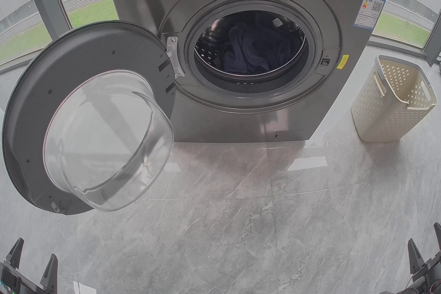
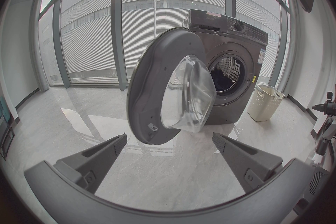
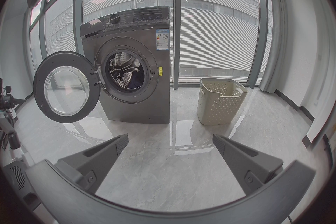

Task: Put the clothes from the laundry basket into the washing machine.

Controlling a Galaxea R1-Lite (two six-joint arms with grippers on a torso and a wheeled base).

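The grey washing machine (image 1: 257, 56) stands ahead with its round door (image 1: 87, 120) swung wide to the left. Dark blue clothes (image 1: 252, 49) lie inside the drum (image 3: 126, 76). The cream laundry basket (image 1: 392, 99) stands on the floor to the machine's right; no clothes show in its visible interior (image 3: 222, 87). My left gripper (image 1: 32, 262) is low at the bottom left, open and holding nothing. My right gripper (image 1: 427, 244) is low at the bottom right, also open and holding nothing. Both are well back from the machine.
Grey marble floor (image 1: 257, 226) stretches between me and the machine. Large windows (image 3: 217, 25) stand behind the machine and basket. The open door (image 2: 164, 88) juts out over the floor on the left side. A curtain (image 3: 276, 42) hangs at the far right.
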